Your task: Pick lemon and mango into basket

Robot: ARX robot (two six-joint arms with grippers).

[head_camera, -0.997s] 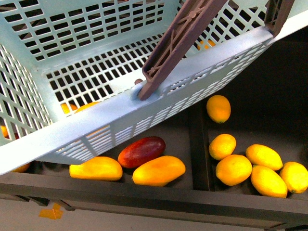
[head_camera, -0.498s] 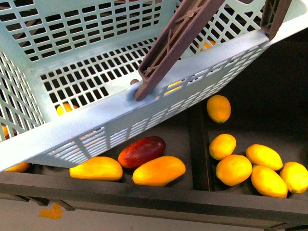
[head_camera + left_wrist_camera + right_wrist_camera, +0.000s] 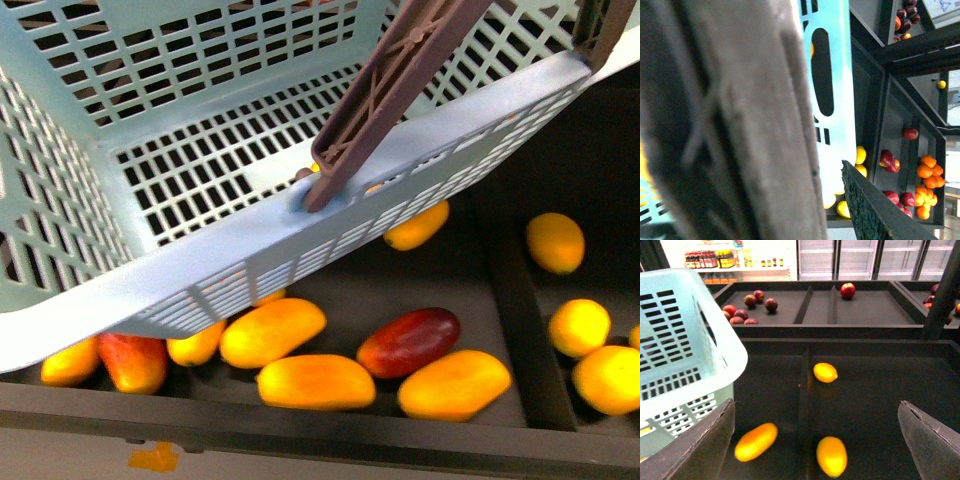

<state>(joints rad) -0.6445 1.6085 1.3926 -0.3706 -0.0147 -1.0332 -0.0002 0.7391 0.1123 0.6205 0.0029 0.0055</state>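
Beneath the basket [image 3: 200,270], mangoes [image 3: 415,228] are partly hidden. The right pincer [image 3: 816,404] is held spread and empty; the left pincer's [image 3: 825,175] state cannot be told behind the blurred handle [image 3: 740,125].

The front camera sits high on the robot's body and looks steeply down. The basket [image 3: 200,255] rim fills its near field, with the dark produce bin [image 3: 400,290] lower and farther off. The left wrist camera is almost against the brown handle [image 3: 730,125], which is blurred by closeness, and it looks along the basket wall toward fruit shelves [image 3: 897,120]. The right wrist camera looks forward and down between the two fingers [image 3: 700,445] of the right gripper [image 3: 816,405] over the same bin. The bin's divider [image 3: 804,390] also shows in the front view.
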